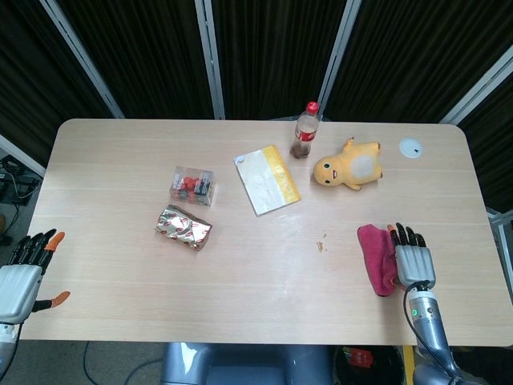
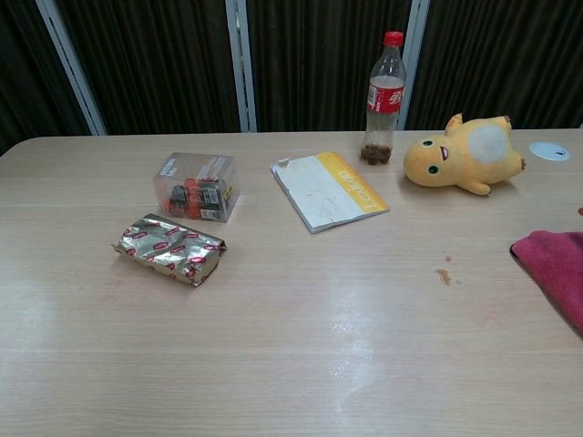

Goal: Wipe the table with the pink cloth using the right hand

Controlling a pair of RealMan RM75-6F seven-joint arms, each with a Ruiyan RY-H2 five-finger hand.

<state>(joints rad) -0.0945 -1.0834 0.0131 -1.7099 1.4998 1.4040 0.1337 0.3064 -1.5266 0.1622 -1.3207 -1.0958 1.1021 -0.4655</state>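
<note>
The pink cloth [image 1: 375, 255] lies crumpled near the table's right front corner; the chest view shows its left part [image 2: 554, 266] at the frame's right edge. My right hand [image 1: 412, 258] lies flat with fingers stretched out, covering the cloth's right side; whether it presses on the cloth cannot be told. A small brown stain [image 1: 321, 245] marks the table just left of the cloth, also visible in the chest view as a stain [image 2: 444, 275]. My left hand [image 1: 21, 277] hangs open off the table's front left edge, holding nothing.
A cola bottle [image 1: 304, 131], a yellow plush toy [image 1: 349, 168] and a white-and-yellow pouch [image 1: 267, 180] sit at the back middle. A clear box [image 1: 191, 185] and a foil packet [image 1: 183, 227] lie to the left. A white disc [image 1: 411, 147] sits far right.
</note>
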